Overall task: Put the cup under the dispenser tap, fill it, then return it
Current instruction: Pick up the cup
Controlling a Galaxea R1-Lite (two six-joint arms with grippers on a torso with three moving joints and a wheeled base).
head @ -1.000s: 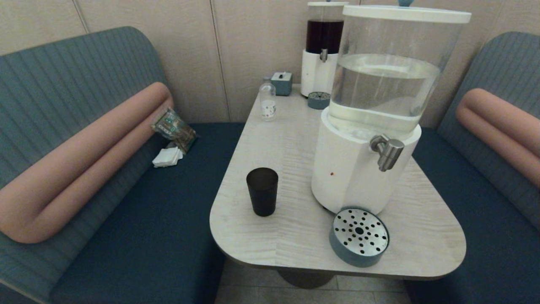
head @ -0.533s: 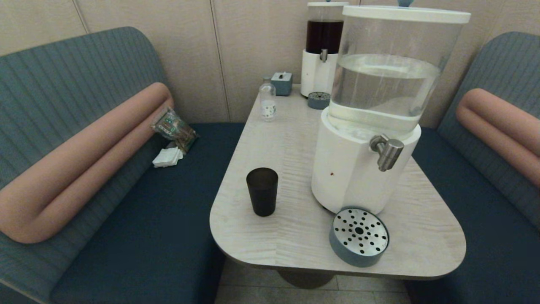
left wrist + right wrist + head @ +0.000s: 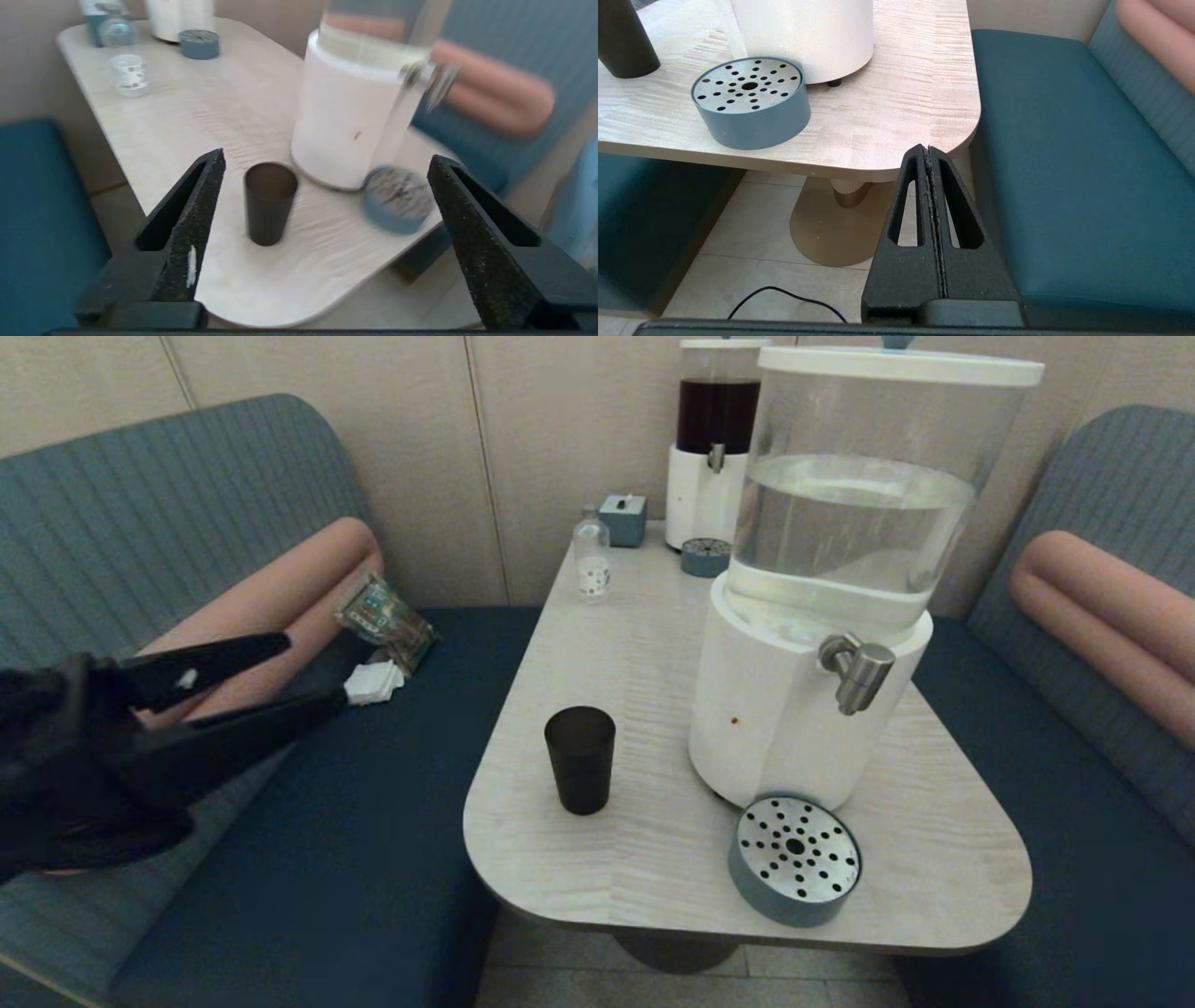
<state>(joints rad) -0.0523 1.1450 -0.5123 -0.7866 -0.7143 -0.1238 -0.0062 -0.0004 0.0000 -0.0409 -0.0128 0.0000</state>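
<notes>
Left tool spread wide over bench, aimed at cup, well apart. Right tool closed, empty.

Your left gripper hangs out at the robot's left, raised, fingers spread wide and holding nothing. Your right gripper sits low at the right, outside the head view, fingers pressed flat together, empty.

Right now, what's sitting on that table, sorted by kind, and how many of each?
Drink dispensers: 2, clear-liquid one, dark-liquid one
Round drip trays: 2, near, far
Dark cup: 1
Small clear bottle: 1
Small teal box: 1
Total: 7
</notes>
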